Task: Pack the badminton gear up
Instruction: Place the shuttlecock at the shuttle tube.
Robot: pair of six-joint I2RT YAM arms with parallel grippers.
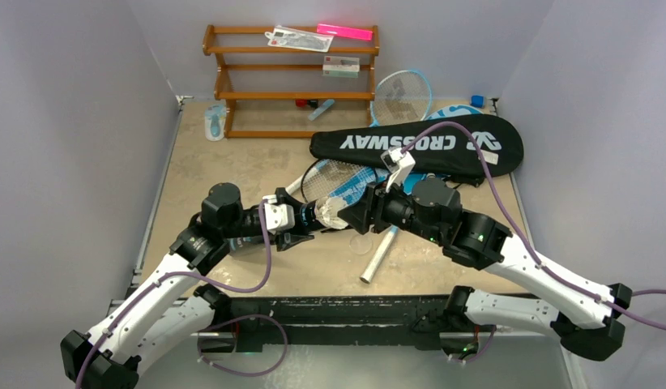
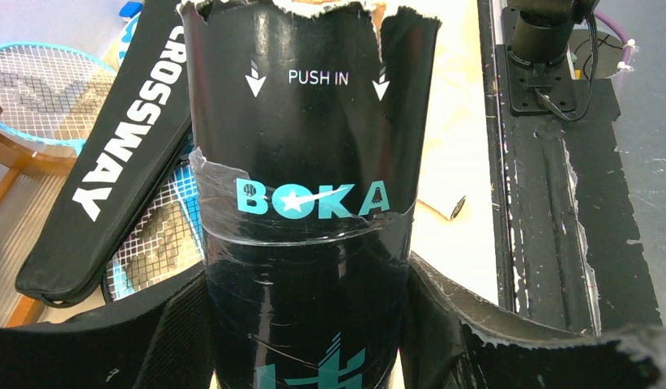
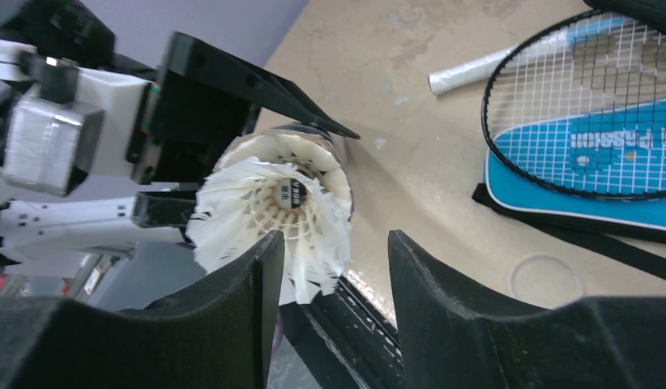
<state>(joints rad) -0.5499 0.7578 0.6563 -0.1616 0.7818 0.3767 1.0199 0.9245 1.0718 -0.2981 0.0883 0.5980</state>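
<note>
The shuttlecock (image 3: pixel 273 203) sits in the mouth of the tube (image 2: pixel 301 146), left of centre in the right wrist view. Its open skirt faces the camera and its white feathers spread past the rim. It looks very light and fragile. The feathers would likely bend or break under a squeeze, so a soft push on the skirt's edge, or a light hold low on the skirt, looks safer than a pinch across the feathers. How deep it sits in the tube, and whether others lie behind it, cannot be seen.

The tube is black printed card with arrows marked "PUSH IN" and a ragged, torn rim. It is probably stiff but crushable, and the taped band could be slippery. The left gripper (image 2: pixel 305 324) clamps it around the middle, one finger on each side. In the top view it is held tilted above the table (image 1: pixel 232 170), in mid-frame.

The right gripper (image 3: pixel 334 300) faces the tube's mouth with its fingers apart and nothing between them. The left finger overlaps the lower feathers in that view, and whether it touches them cannot be told.

At the right of the right wrist view, a racket (image 3: pixel 581 105) lies on the blue cover (image 3: pixel 605 212). In the top view the black cover (image 1: pixel 419 144) lies closed right of centre, and its contents are hidden. Above it a blue racket (image 1: pixel 403 96) leans by the rack (image 1: pixel 223 81).
</note>
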